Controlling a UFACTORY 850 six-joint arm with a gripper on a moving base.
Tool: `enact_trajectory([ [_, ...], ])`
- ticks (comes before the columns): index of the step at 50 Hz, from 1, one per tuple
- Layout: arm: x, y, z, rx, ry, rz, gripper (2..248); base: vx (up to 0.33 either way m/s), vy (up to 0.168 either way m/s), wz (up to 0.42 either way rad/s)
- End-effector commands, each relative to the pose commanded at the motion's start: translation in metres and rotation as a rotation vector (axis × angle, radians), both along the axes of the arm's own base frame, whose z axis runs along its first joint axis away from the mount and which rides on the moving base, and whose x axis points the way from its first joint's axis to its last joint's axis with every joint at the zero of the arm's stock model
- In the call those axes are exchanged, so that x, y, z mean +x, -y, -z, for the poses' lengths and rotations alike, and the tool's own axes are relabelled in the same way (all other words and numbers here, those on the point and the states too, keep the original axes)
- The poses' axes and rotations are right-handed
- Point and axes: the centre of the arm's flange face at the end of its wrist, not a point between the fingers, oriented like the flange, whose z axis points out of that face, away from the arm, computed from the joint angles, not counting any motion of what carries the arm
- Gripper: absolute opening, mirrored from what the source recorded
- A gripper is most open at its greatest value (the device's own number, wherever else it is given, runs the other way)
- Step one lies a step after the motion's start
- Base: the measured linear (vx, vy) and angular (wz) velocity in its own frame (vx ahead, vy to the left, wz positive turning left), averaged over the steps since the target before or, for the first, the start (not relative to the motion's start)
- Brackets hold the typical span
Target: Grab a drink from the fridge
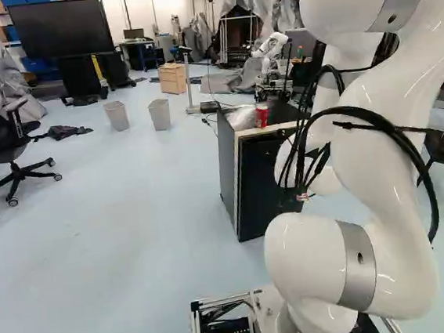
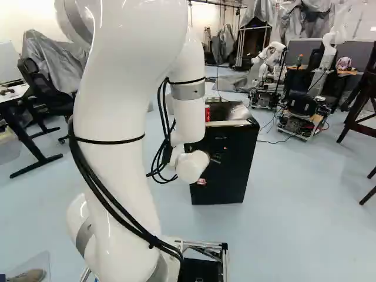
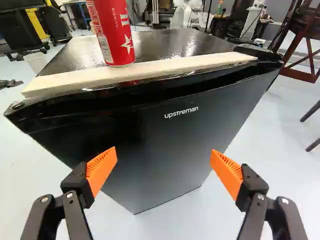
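My gripper (image 2: 215, 157), wide open and empty, faces the fridge (image 3: 175, 135), where a red can (image 3: 114, 35) stands by the top's front edge.

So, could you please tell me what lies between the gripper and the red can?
In the wrist view, the dark front of the fridge and the pale strip atop it lie between the open gripper and the red can.

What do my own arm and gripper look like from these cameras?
The arm is glossy white, with rounded joints, silver-grey bands and thick black cables strapped along its outside. The gripper is black, its two angular, linked fingers showing silver-coloured screws and ribbed orange pads.
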Motion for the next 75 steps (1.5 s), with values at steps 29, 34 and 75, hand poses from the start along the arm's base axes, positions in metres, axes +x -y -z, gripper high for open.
enact_trajectory([
  [29,0.016,-0.002,0.002,-0.004,0.008,-0.024,247,0.000,0.000,0.000],
  [34,0.019,-0.002,0.002,-0.005,0.010,-0.026,247,0.000,0.000,0.000],
  [75,0.036,0.001,0.004,-0.010,0.021,-0.040,247,0.000,0.000,0.000],
])
